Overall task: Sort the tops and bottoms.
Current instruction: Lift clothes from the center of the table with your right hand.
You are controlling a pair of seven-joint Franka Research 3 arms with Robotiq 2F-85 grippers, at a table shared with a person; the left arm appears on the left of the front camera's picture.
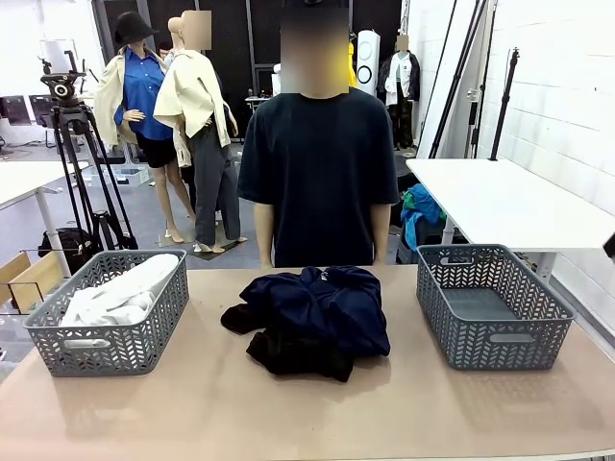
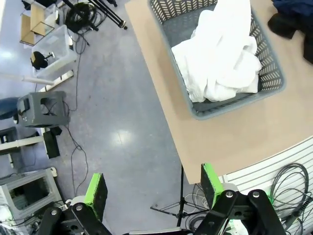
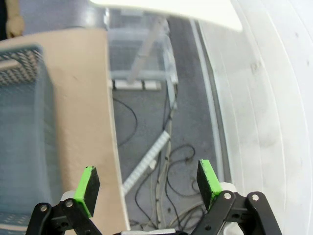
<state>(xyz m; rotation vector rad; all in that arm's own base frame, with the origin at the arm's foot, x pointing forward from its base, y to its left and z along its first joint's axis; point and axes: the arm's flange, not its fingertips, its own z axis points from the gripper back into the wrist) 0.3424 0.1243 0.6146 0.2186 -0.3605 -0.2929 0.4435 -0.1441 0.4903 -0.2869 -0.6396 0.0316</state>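
The tops [image 1: 120, 296] are a white bundle lying in the grey basket [image 1: 58, 338] at the table's left. In the left wrist view the same white tops [image 2: 220, 58] fill that basket [image 2: 230, 108]. The bottoms [image 1: 317, 317], a heap of navy and black cloth, lie at the table's middle in front of the person; a corner of them [image 2: 288, 19] shows at the top right of the left wrist view. My left gripper [image 2: 154, 187] hangs open over the floor beside the table's left end. Open too, my right gripper [image 3: 149, 182] hovers off the table's right edge.
An empty grey basket [image 1: 495, 305] stands at the table's right, also seen as a blurred basket [image 3: 22, 137] in the right wrist view. A person in a black T-shirt [image 1: 317, 173] stands at the far side. A tripod [image 1: 82, 163] and cables are on the floor.
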